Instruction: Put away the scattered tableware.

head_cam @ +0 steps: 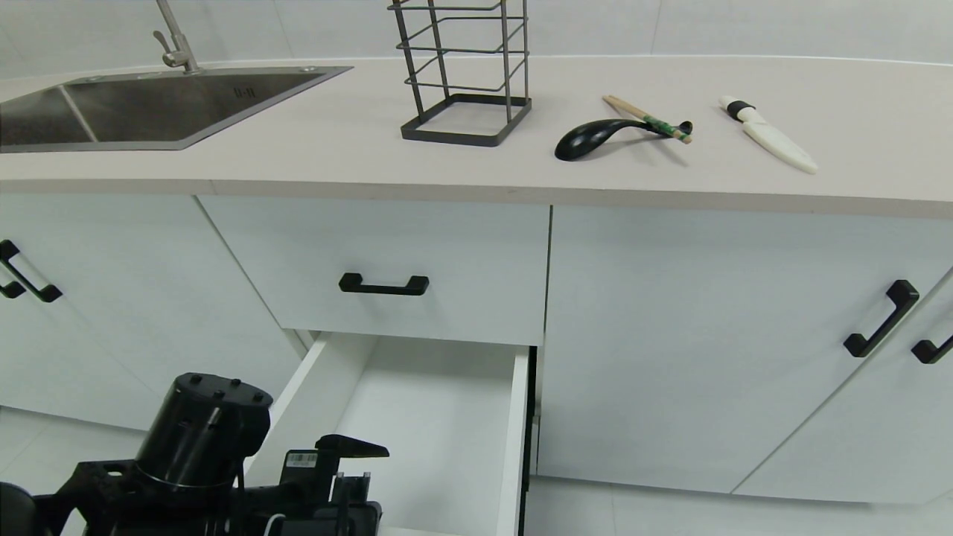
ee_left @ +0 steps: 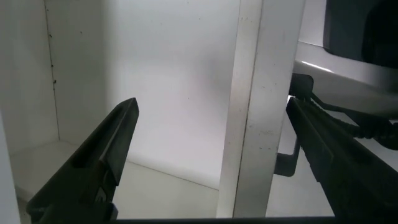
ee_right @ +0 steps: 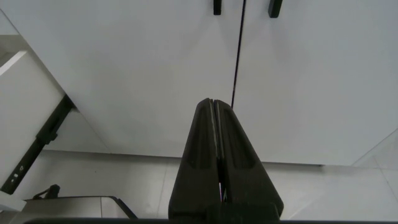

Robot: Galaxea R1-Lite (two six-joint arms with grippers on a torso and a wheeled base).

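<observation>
On the countertop lie a black spoon, a pair of wooden chopsticks resting across its handle, and a white knife with a black band. Under the counter, the lower drawer is pulled out, with a bare white inside. My left gripper hangs low at the drawer's near left corner, open, its fingers on either side of a white drawer panel and touching nothing. My right gripper is shut on nothing, facing the white cabinet doors.
A dark wire rack stands mid-counter, left of the spoon. A steel sink with a tap lies at the far left. A closed drawer with a black handle sits above the open one. Handled doors flank both sides.
</observation>
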